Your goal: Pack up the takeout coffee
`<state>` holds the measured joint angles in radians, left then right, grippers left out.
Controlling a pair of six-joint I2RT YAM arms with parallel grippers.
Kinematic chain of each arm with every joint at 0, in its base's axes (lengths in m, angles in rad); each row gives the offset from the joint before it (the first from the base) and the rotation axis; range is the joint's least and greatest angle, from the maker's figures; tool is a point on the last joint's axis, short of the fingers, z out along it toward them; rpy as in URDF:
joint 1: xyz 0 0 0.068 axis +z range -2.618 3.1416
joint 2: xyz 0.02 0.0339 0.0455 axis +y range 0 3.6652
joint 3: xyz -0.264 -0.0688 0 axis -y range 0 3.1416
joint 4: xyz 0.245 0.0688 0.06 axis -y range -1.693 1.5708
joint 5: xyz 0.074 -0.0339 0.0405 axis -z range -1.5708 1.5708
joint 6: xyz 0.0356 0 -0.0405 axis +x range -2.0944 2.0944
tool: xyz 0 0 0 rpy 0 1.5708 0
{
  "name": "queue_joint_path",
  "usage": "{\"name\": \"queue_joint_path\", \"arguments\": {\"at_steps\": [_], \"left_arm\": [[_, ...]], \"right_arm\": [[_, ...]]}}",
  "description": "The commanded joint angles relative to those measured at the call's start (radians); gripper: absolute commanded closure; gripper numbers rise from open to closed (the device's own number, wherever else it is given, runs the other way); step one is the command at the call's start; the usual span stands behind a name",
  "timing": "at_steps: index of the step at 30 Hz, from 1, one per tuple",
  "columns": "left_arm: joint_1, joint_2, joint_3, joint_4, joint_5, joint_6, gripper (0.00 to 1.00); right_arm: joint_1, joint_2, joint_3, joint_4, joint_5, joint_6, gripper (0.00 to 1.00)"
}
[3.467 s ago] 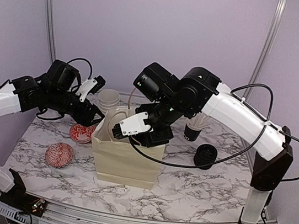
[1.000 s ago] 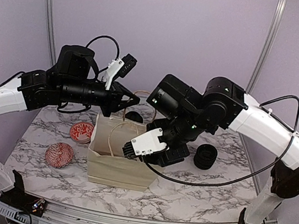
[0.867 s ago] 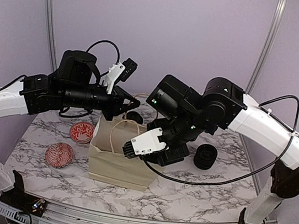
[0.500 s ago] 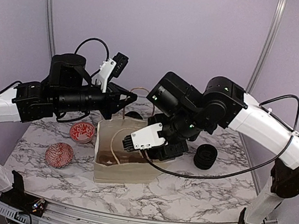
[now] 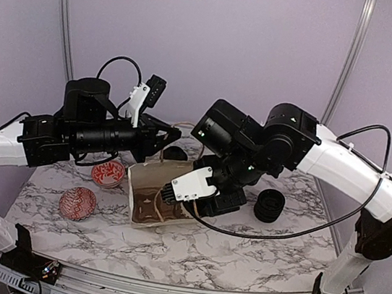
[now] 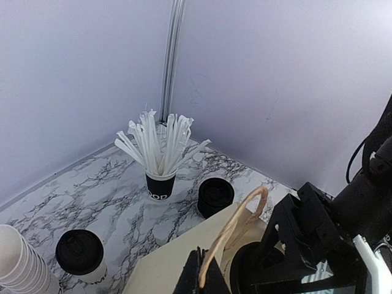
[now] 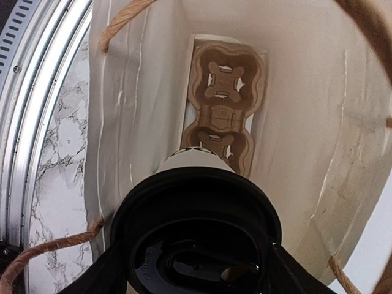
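Observation:
A beige paper bag (image 5: 148, 184) stands tilted mid-table, its mouth facing up and toward the near edge. My left gripper (image 6: 205, 278) is shut on its rope handle (image 6: 236, 226), holding it up behind the bag. My right gripper (image 7: 199, 272) is shut on a takeout coffee (image 7: 199, 214), a white cup with a black lid, held inside the bag's mouth (image 5: 162, 204). A brown cardboard carrier (image 7: 223, 104) lies at the bag's bottom, beyond the cup. A second takeout coffee (image 6: 79, 254) stands on the table behind the bag.
A black cup of white stirrers (image 6: 160, 180) and a stack of black lids (image 6: 215, 196) stand at the back. Stacked lidless white cups (image 6: 18, 263) are at the left. Two red patterned bowls (image 5: 77, 203) (image 5: 108, 173) sit left of the bag.
The bag has tilted from upright, mouth toward the near edge, as my left gripper drew the handle back. The right gripper stays at the mouth with the cup.

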<state>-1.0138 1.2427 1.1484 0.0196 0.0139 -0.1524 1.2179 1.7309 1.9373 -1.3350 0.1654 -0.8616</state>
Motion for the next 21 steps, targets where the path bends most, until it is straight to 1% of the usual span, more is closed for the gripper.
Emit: {"name": "queue_joint_path", "arguments": {"at_steps": [1, 3, 4, 9, 12, 13, 14, 15, 17, 19, 21], "left_arm": [[-0.003, -0.010, 0.026, -0.013, 0.077, 0.013, 0.76], [-0.005, -0.021, 0.065, -0.090, 0.096, 0.039, 0.63], [-0.005, -0.033, 0.079, -0.112, 0.092, 0.057, 0.58], [-0.003, -0.098, 0.112, -0.176, 0.066, 0.164, 0.43], [0.019, -0.088, 0.097, -0.176, -0.033, 0.191, 0.39], [0.040, -0.074, 0.088, -0.171, -0.038, 0.189, 0.39], [0.066, -0.061, 0.074, -0.163, -0.009, 0.188, 0.39], [0.092, -0.049, 0.054, -0.146, 0.014, 0.183, 0.39], [0.137, -0.022, 0.008, -0.094, 0.016, 0.147, 0.39], [0.173, 0.031, -0.009, -0.076, -0.005, 0.091, 0.39], [0.189, 0.090, -0.006, -0.095, -0.040, 0.067, 0.41]], "right_arm": [[-0.006, -0.040, -0.037, -0.022, -0.059, 0.037, 0.39], [-0.003, -0.058, -0.073, -0.037, -0.086, 0.041, 0.39], [0.002, -0.069, -0.094, -0.037, -0.088, 0.044, 0.39], [0.018, -0.120, -0.168, -0.034, -0.069, 0.037, 0.40], [0.020, -0.143, -0.206, 0.014, -0.009, 0.017, 0.41], [0.020, -0.149, -0.215, 0.040, 0.014, 0.009, 0.42], [0.020, -0.154, -0.224, 0.061, 0.023, -0.006, 0.42], [0.020, -0.162, -0.236, 0.083, 0.024, -0.019, 0.42], [0.020, -0.182, -0.265, 0.142, 0.019, -0.038, 0.42], [0.020, -0.202, -0.298, 0.189, 0.010, -0.052, 0.42], [0.020, -0.226, -0.346, 0.235, -0.010, -0.059, 0.42]]}}
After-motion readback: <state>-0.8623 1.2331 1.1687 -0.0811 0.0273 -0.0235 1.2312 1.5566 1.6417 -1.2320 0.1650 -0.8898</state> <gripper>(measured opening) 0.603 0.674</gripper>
